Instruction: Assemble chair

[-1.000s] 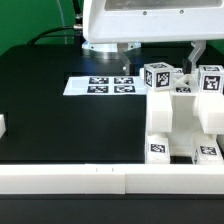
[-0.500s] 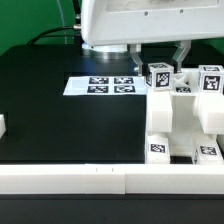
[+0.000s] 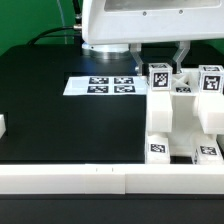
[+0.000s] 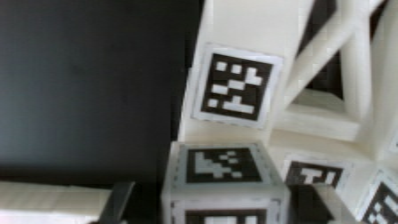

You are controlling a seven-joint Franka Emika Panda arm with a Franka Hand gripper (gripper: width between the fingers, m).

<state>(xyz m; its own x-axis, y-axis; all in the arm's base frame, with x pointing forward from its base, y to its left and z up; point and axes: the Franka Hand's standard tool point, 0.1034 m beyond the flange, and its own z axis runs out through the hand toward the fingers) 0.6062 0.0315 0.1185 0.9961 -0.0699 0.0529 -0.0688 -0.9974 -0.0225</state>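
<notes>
At exterior view's right | tool [image 3: 172, 62] clenched on chair [image 3: 185, 115] peg [image 3: 159, 77] | table [image 3: 70, 125]

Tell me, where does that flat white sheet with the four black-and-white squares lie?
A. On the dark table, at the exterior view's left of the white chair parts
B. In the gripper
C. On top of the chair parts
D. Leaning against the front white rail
A: the marker board lies flat on the black table, with the chair parts at the exterior view's right of it.
</notes>
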